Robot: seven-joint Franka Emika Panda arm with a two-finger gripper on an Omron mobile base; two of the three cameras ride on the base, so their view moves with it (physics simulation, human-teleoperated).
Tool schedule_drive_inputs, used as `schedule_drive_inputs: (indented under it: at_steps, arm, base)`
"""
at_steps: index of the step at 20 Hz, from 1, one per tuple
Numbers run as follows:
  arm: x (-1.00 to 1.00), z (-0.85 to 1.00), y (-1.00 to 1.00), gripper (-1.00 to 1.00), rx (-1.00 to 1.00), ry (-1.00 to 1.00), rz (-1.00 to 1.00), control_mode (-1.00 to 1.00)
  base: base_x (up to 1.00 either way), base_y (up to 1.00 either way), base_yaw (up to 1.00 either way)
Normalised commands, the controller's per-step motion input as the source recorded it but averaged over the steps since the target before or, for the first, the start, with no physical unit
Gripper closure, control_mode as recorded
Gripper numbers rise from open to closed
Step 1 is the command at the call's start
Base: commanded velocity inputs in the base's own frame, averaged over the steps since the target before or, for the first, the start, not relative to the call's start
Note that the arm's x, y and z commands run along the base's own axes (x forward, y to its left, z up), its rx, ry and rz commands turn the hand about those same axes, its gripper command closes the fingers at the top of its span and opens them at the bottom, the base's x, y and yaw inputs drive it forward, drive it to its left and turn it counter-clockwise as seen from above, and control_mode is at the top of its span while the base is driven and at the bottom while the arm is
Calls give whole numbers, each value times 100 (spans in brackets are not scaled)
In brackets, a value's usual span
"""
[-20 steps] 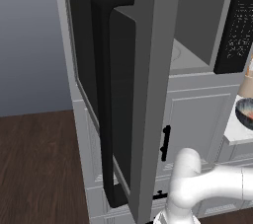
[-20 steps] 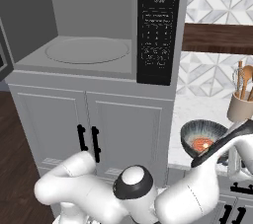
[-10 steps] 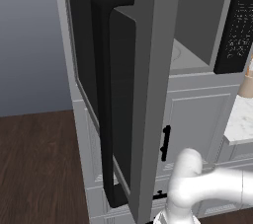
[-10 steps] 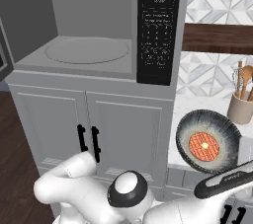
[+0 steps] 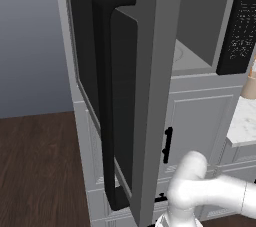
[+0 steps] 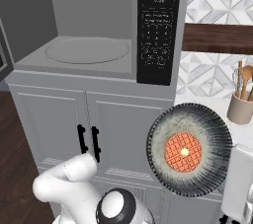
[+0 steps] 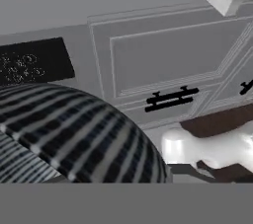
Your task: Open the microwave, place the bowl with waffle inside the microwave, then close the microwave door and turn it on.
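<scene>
The microwave (image 6: pixel 94 25) stands open, its grey cavity and round turntable (image 6: pixel 88 50) bare, the black control strip (image 6: pixel 159 25) on its right. The microwave door (image 5: pixel 125 96) is swung wide toward the left base camera, its black bar handle (image 5: pixel 106 106) upright. The bowl (image 6: pixel 207 129), dark and striped, hangs in the air right of the cabinets, tipped with its mouth toward the right base camera, and the orange waffle (image 6: pixel 183 152) lies inside. My gripper (image 6: pixel 228 168) is shut on the bowl's lower right rim. The bowl's ribbed outside (image 7: pixel 74 134) shows in the hand view.
Grey cabinet doors with short black handles (image 6: pixel 88 141) sit under the microwave. A marble counter (image 5: pixel 245 121) lies to the right, with a jar of wooden utensils (image 6: pixel 240 104) on it. Dark wood floor (image 5: pixel 40 171) lies to the left of the open door.
The bowl has lifted off the counter, tipped its mouth toward the right base camera and come closer. It has left the right edge of the left base view. The door has not moved.
</scene>
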Motion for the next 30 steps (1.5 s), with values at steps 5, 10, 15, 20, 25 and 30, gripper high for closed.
schedule_drive_inputs:
  at_steps: [5, 10, 15, 20, 25, 30]
  arm:
    - [-33, 90, 100, 100, 0, -33, 0, -100]
    - [-8, 42, 100, 100, -14, -14, -1, -100]
    - [15, 7, 100, 100, -19, 15, -7, -100]
    - [12, 59, 100, 100, -1, 20, -3, -100]
    - [0, 74, 100, 100, 1, 16, -9, -100]
    - [13, 46, 93, 100, 6, 31, -46, -100]
  base:
    - [0, 0, 0]
    - [0, 0, 0]
    - [0, 0, 0]
    - [0, 0, 0]
    - [0, 0, 0]
    - [0, 0, 0]
